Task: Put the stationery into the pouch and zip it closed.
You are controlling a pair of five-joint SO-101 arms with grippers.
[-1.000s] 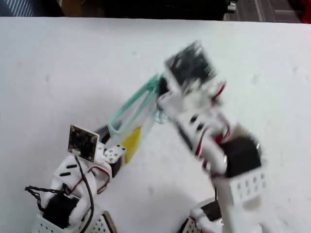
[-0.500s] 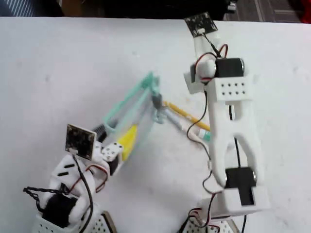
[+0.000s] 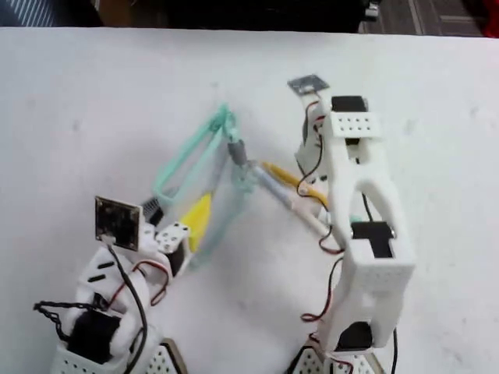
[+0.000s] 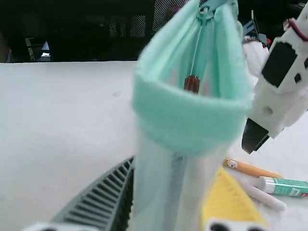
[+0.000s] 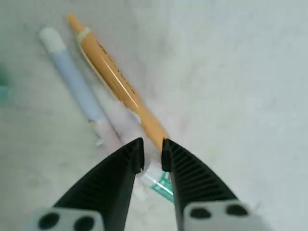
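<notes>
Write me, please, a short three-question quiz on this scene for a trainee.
1. True or false: the pouch is zipped shut.
2. Which gripper holds the pouch? A left, B right, C neither.
3. Short answer: where do the pens lie?

Key:
1. False, its mouth is open.
2. A, the left gripper.
3. On the table, outside the pouch.

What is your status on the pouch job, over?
Left gripper shut on pouch, mouth open. Right gripper low over orange pen on table, outside pouch. Blue pen lies right alongside, crowding the pick.
</notes>
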